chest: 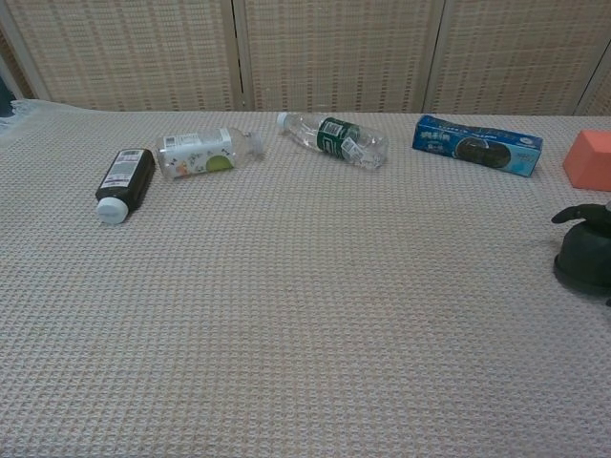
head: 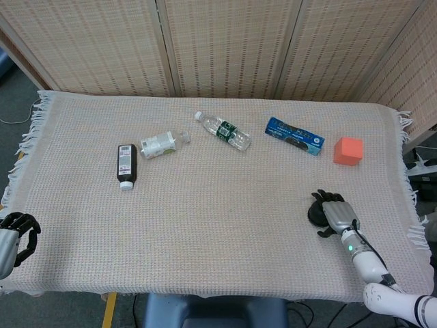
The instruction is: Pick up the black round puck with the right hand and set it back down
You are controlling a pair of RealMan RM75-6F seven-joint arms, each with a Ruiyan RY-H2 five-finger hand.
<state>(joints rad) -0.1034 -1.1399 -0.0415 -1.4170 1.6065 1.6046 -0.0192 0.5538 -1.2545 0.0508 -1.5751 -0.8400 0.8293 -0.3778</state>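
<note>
The round black puck [head: 316, 214], smooth and domed, sits on the waffle-weave cloth [head: 218, 225], near and below the orange cube [head: 348, 150]. The right hand [head: 334, 214] lies over it, dark fingers [chest: 579, 214] curled around its rim; the left hand [head: 16, 231], far across the cloth from the cube, is clenched on nothing

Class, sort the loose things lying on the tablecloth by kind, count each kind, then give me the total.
Bottles: 3 – dark bottle, small labelled bottle, clear water bottle
Biscuit packs: 1 – blue pack
Blocks: 1 – orange block
Pucks: 1 – black puck, under the right hand
Total: 6
</note>
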